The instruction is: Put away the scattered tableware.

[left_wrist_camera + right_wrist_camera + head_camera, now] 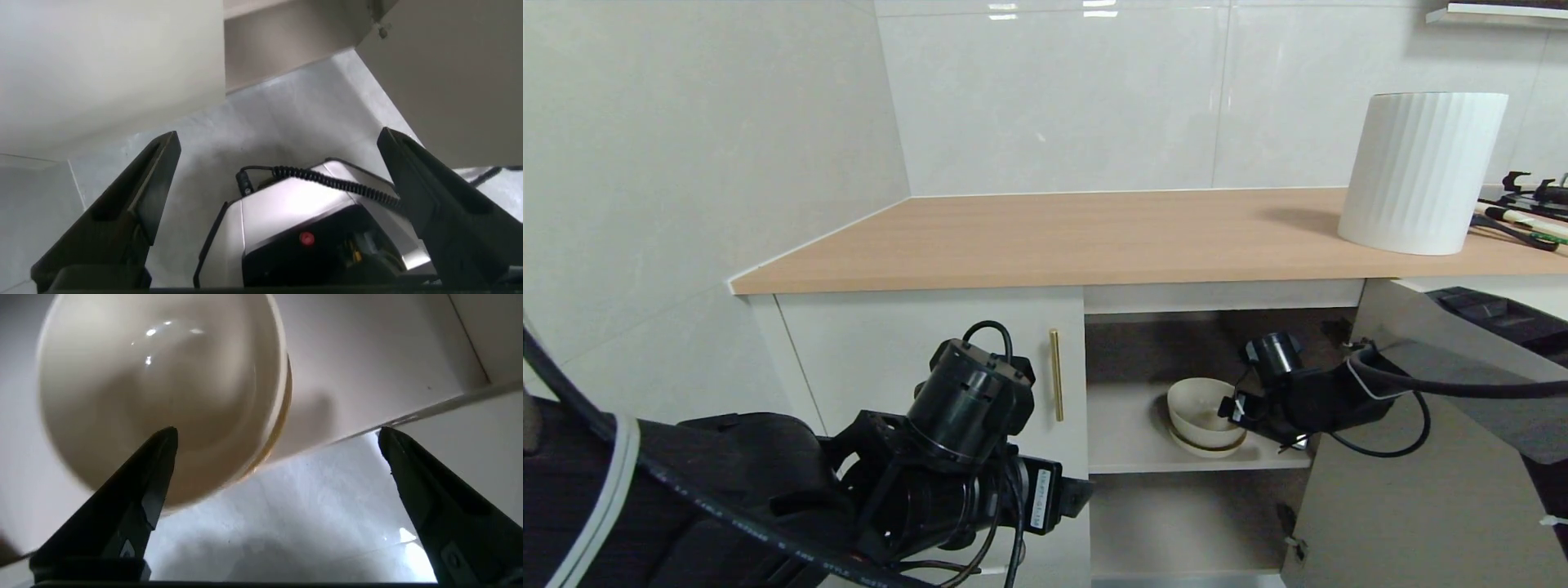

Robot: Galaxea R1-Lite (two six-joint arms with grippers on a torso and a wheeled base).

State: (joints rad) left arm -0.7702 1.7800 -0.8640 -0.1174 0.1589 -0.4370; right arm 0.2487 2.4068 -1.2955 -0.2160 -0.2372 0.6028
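Note:
A cream bowl (pixel 1199 408) sits tilted on top of another dish (pixel 1209 447) on the middle shelf (pixel 1127 441) of the open cabinet. My right gripper (pixel 1232 408) is inside the cabinet, right beside the bowl's rim. In the right wrist view its fingers (pixel 131 506) stand wide apart with the bowl (pixel 163 384) beyond them, nothing held. My left gripper (pixel 278 212) hangs low in front of the shut left cabinet door (pixel 915 351), its fingers (pixel 135 204) spread wide over the floor and holding nothing.
The right cabinet door (pixel 1421 457) stands open toward me. A tall white ribbed container (pixel 1421 171) and some utensils (pixel 1523 220) stand at the right of the wooden countertop (pixel 1054 237). A gold handle (pixel 1055 374) is on the shut door.

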